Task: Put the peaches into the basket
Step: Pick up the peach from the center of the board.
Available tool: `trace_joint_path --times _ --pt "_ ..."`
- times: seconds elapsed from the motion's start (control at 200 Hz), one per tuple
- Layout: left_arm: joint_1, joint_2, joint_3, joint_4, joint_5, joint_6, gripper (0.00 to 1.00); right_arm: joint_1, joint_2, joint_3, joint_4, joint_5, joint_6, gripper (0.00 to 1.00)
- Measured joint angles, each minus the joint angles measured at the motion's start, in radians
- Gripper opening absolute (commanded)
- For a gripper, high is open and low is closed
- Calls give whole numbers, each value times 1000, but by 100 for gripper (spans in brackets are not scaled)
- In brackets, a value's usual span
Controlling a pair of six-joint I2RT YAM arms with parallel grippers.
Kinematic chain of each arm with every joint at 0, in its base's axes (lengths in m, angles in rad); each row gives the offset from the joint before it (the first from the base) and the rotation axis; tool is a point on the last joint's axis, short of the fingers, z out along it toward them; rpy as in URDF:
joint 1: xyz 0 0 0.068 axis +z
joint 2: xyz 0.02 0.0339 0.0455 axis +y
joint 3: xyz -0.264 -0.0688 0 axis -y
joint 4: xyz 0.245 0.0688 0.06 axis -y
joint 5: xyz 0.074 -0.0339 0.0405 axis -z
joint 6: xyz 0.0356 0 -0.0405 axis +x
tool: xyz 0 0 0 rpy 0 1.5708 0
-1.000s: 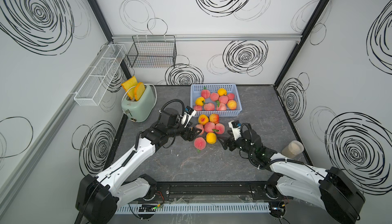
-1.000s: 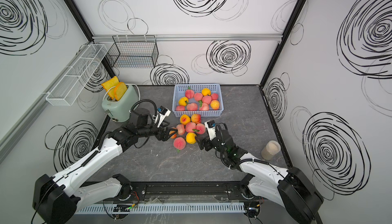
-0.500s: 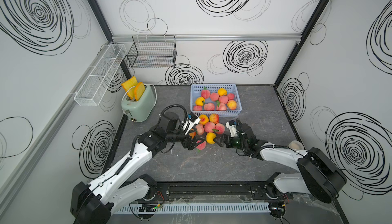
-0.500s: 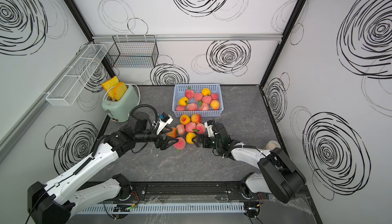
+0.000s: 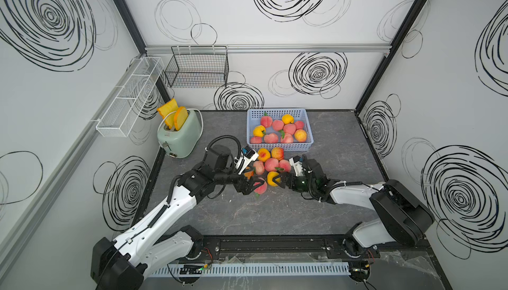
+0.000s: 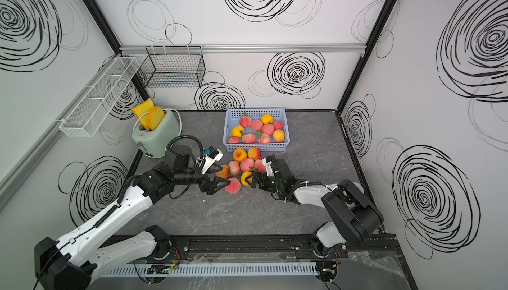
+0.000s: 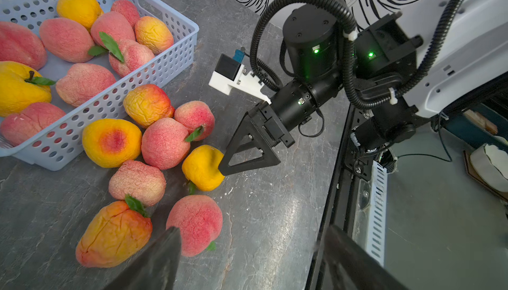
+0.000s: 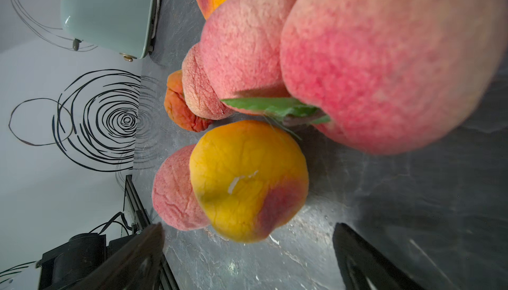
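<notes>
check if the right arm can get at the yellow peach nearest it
Probably yes: the right gripper is open right at the yellow peach, nothing between them; a pink peach sits just beyond it.

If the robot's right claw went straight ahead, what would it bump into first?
Probably the yellow peach, lying right ahead of the open right gripper; one fingertip seems to touch it.

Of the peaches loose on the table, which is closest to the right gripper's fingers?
The plain yellow peach at the pile's near edge: the right gripper has its open fingers at it; the other loose ones are pink or orange.
</notes>
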Motion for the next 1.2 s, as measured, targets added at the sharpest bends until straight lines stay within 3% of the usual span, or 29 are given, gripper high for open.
trace_joint_path --times 0.44,0.935,1.201 --pt "0 0 0 -2 3 0 86 -1 134 57 85 -14 32 99" --pt "2 0 0 -5 3 0 86 -7 161 61 111 0 55 73" --pt "2 0 0 -5 3 -1 86 -8 124 48 92 13 54 70"
